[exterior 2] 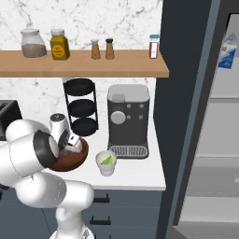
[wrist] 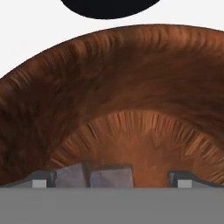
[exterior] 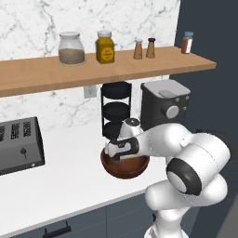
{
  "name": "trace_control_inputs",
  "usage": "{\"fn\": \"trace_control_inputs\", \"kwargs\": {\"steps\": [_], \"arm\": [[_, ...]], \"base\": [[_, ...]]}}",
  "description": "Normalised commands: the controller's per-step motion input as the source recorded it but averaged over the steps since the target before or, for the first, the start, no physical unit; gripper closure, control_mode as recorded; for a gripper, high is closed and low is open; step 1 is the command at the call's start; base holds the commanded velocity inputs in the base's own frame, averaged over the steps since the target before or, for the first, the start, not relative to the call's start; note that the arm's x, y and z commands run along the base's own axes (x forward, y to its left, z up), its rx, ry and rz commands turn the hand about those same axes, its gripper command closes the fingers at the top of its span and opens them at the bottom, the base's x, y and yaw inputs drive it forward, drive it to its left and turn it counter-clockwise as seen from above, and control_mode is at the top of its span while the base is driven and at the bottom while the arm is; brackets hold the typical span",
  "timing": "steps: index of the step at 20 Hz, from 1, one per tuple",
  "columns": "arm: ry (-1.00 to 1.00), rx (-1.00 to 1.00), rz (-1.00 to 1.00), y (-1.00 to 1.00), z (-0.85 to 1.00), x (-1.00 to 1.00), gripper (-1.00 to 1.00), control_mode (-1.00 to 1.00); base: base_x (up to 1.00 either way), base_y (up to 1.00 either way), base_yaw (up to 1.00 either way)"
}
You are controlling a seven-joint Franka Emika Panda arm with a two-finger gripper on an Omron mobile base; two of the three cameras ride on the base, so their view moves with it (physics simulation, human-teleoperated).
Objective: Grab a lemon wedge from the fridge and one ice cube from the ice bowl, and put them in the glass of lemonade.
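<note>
The ice bowl (wrist: 131, 87) is a brown wooden bowl (exterior: 125, 171) on the white counter, in front of the black rack. My gripper (wrist: 111, 180) reaches down into it, open, with its fingertips (wrist: 43, 180) wide apart. Two pale grey ice cubes (wrist: 72, 176) lie side by side on the bowl's floor between the tips, nearer the left one. The glass of lemonade (exterior 2: 106, 169) stands right of the bowl (exterior 2: 77, 159), and a yellow-green lemon wedge (exterior 2: 108, 160) lies in it. The fridge (exterior 2: 186, 116) stands open at the right, its pale shelves showing.
A black three-tier rack (exterior: 115, 111) and a coffee machine (exterior 2: 128, 121) stand close behind the bowl. A toaster (exterior: 18, 145) sits at the left. A wooden shelf (exterior: 93, 69) with jars and shakers hangs overhead. A carton (exterior 2: 228, 49) stands inside the fridge.
</note>
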Motion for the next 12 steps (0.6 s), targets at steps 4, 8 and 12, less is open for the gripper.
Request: {"fn": "trace_control_inputs", "kwargs": {"steps": [4, 8, 12], "arm": [[0.04, 0.02, -0.03, 0.00, -0.36, 0.00, -1.00, -1.00], [0.06, 0.02, -0.03, 0.00, -0.23, -0.01, -1.00, -1.00], [0.01, 0.05, -0.01, -0.08, -0.02, -0.43, -1.00, -1.00]], "base": [[0.00, 0.00, 0.00], [0.00, 0.00, 0.00], [0.00, 0.00, 0.00]]}}
